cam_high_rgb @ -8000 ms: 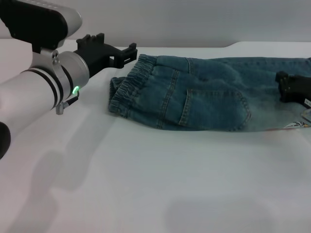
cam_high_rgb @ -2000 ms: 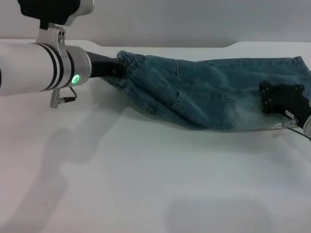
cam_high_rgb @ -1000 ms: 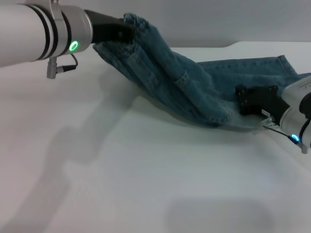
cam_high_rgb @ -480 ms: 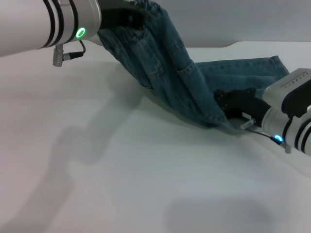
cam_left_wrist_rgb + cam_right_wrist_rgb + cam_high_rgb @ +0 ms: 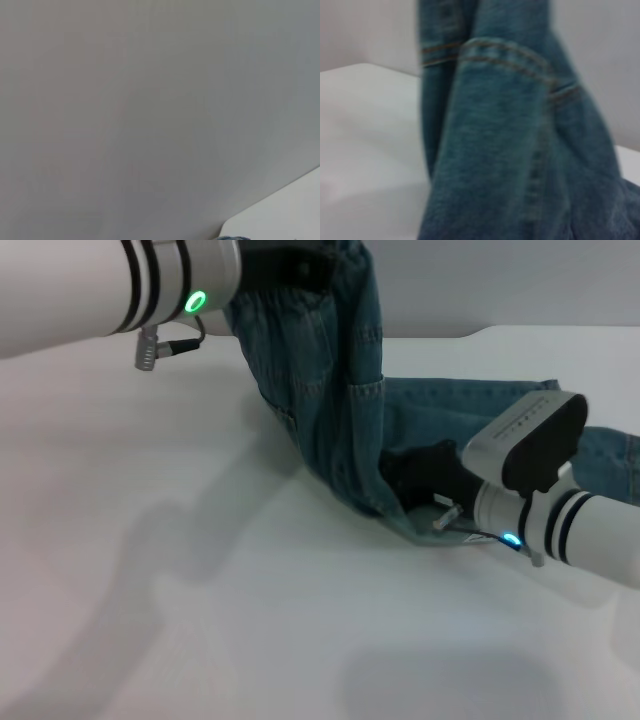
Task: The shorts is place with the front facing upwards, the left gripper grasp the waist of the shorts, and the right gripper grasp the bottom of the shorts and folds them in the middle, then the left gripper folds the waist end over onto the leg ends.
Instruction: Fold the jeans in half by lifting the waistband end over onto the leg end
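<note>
**Shorts lifted at waist, draped down to table**

Shorts, teal-blue denim w/ orange stitching, hang from the top of the head view & slope down to the white table. The waist of the shorts is the highest part, gathered at the left gripper, which sits at the upper edge on the silver-white arm w/ green light. Its fingers look clamped on the waist of the shorts, though the cloth covers most of them. From there the denim drops almost straight, pocket seam showing, & meets the table near centre, where it bends into a low fold.

Right gripper is down at that fold, on the arm w/ blue light, coming in from the right side. Its black fingers are half buried in the cloth; can't tell if they are apart or together. The rest of the legs lie flat on the table behind this arm, running toward the right edge; the hems are cut off by the view.

Right wrist view: close denim standing upright, seams & stitching across it, table beside it. Left wrist view: mostly grey wall, a sliver of table & a bit of denim at the edge.
</note>
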`<state>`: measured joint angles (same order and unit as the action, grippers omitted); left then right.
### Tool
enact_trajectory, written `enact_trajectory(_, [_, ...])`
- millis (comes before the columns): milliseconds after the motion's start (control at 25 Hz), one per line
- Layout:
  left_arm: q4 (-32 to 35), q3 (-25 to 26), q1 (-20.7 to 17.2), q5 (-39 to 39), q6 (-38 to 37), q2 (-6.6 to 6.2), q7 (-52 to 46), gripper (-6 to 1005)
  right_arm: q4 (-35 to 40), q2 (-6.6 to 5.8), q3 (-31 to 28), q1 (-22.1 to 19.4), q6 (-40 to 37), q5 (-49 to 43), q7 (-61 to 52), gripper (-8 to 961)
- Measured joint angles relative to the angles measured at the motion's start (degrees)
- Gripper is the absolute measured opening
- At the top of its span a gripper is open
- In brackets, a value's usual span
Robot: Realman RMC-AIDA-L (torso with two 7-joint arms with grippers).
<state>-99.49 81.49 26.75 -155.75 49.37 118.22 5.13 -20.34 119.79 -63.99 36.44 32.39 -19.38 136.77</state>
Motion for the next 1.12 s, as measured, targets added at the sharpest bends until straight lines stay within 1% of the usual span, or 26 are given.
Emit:
enact_trajectory(80, [-0.3, -0.9, 0.2, 0.1, -0.3, 0.04, -0.2, 49, -0.7, 0.01, 1.7, 0.1, -0.2, 1.1, 0.1, -1])
enact_trajectory(200, [-0.4, -1.2, 0.2, 0.1, -0.4, 0.06, -0.3, 49, -1.4, 0.01, 2.4, 0.1, -0.2, 1.3, 0.1, 0])
enact_trajectory(640, [-1.6, -3.7, 0.3, 0.6, -1.2, 0.09, -0.4, 49, -2.0, 0.09, 2.7, 1.1, -1.3, 2.0, 0.3, -1])
enact_trajectory(1120, [-2.1, -4.6, 0.9, 1.1, -1.6, 0.07, -0.4, 49, -2.5, 0.1, 3.2, 1.8, -1.7, 2.2, 0.4, -1])
